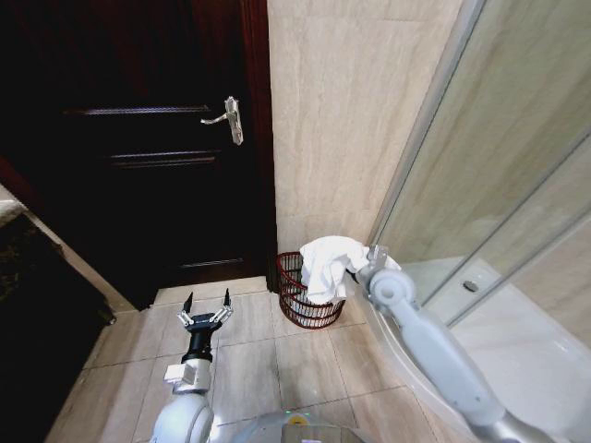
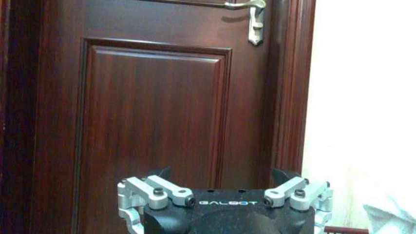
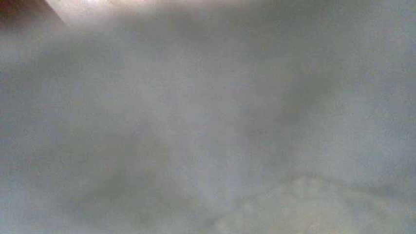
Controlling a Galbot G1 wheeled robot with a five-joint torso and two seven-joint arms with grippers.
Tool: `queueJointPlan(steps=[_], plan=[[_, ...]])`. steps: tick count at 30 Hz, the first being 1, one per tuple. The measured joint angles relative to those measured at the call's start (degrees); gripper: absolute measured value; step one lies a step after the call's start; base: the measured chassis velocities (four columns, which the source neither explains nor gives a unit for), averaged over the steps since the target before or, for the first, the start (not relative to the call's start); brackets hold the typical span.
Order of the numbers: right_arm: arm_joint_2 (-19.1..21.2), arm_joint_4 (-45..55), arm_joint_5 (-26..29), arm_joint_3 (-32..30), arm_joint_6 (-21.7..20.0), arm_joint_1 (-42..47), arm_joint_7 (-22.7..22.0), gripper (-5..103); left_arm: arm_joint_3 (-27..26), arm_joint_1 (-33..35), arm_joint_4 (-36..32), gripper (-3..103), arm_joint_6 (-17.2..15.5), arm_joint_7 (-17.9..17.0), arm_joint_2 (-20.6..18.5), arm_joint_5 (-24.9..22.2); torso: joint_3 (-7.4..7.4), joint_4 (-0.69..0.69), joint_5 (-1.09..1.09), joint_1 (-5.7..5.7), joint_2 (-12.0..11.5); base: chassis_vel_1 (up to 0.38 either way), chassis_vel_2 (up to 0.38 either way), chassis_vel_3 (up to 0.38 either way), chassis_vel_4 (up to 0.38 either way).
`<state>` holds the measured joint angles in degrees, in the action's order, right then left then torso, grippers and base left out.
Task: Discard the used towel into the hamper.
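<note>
Towel: we see the white towel (image 1: 328, 266) bunched over the hamper's mouth, its lower folds hanging over the near rim, outside it and its upper part humped above it; in the right wrist view pale cloth (image 3: 208, 126) sits hard against the lens.
Hamper: the hamper (image 1: 297, 305) stands on the floor tiles (image 1: 277, 365), tucked into the corner where the beige wall (image 1: 351, 111) meets the curved base of the shower enclosure (image 1: 480, 277), just beside the door frame.
Right gripper: the right gripper (image 1: 362, 268) sits at the towel, over the hamper; we cannot tell how its jaws stand, as cloth covers them. We judge the arm is held here so the towel falls inside the rim and not on the tiles.
Left gripper: the left gripper (image 1: 205, 312) hangs low over the tiles, facing the dark wooden door (image 1: 138, 148), jaws spread wide and holding nothing; we judge it is parked clear of the work.
Open room: bare tiles lie between the left gripper and the hamper. The wall and shower base close off the hamper's far and right sides, so we judge the free way out is up and back toward the robot.
</note>
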<state>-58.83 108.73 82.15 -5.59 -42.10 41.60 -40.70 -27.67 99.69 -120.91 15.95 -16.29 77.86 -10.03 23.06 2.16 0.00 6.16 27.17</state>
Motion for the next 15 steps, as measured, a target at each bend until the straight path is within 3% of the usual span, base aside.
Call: queueJointPlan(steps=[3,7,9,10,12,15], plan=[[0.0,-2.1,7.5,1.7,0.0,-3.4,-5.0,8,0.2,-0.8,0.7,100,0.1,-0.3,-0.3,0.1,0.0,0.0,0.0,0.0,0.0,0.0,0.0,0.0,0.0],[-1.2,-5.9,9.1,3.0,0.0,-5.3,-7.0,8,0.4,-1.6,1.1,100,0.1,-0.5,-0.3,0.0,0.0,0.0,0.0,0.0,0.0,0.0,0.0,0.0,0.0],[-2.9,-8.9,3.2,4.0,3.4,-6.2,-5.1,8,0.7,-2.0,1.4,100,0.1,-0.6,-0.2,0.0,0.01,0.0,0.01,0.01,0.0,0.0,0.0,0.0,0.0],[-2.9,-8.9,3.2,4.0,3.4,-6.2,-5.1,8,0.7,-2.0,1.4,100,0.1,-0.6,-0.2,0.0,0.01,0.0,0.01,0.01,0.0,0.0,0.0,0.0,0.0],[-3.6,-10.6,-5.3,5.1,6.2,-7.0,-0.5,8,0.9,-2.2,1.6,100,-0.2,-0.6,-0.1,0.0,0.01,0.01,0.01,0.01,0.0,0.0,0.0,0.0,0.0],[-3.8,-10.6,-6.0,5.1,6.0,-8.0,-0.5,8,1.0,-2.4,1.8,100,-0.4,-0.6,-0.1,0.0,0.01,0.0,-0.01,0.01,0.0,0.0,0.0,0.0,0.0]])
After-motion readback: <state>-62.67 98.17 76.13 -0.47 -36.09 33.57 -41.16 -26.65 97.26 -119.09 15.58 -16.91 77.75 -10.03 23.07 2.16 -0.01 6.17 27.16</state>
